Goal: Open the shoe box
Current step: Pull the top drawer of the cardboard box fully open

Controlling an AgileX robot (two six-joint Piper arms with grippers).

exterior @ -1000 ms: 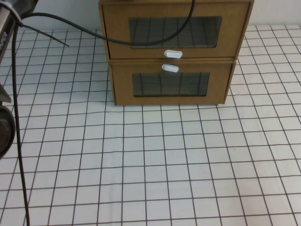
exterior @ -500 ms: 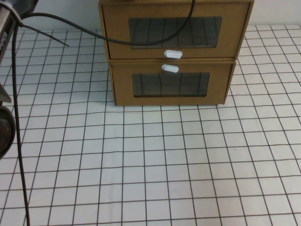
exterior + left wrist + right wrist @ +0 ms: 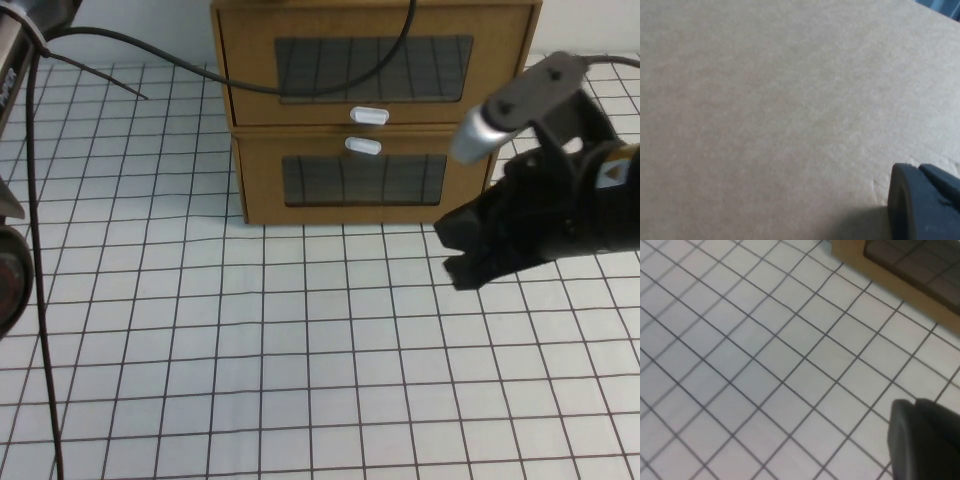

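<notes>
Hovering over the counter [image 3: 300, 350], the right end effector [image 3: 460, 252] is pressed together and empty. Just beyond it, both stacked shoe boxes [image 3: 258, 180] are shut, with the lower handle [image 3: 362, 146] untouched, so all of the opening is still to do. The left end effector [image 3: 922, 205] sits close against plain cardboard; I cannot tell its grip.

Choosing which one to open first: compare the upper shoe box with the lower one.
Upper shoe box has its white handle below its window; lower shoe box has it above. A black cable crosses the upper, not the lower. Both are brown, windowed, closed. Right end effector, shut, hangs by the lower's right corner; left end effector is close to plain cardboard.
</notes>
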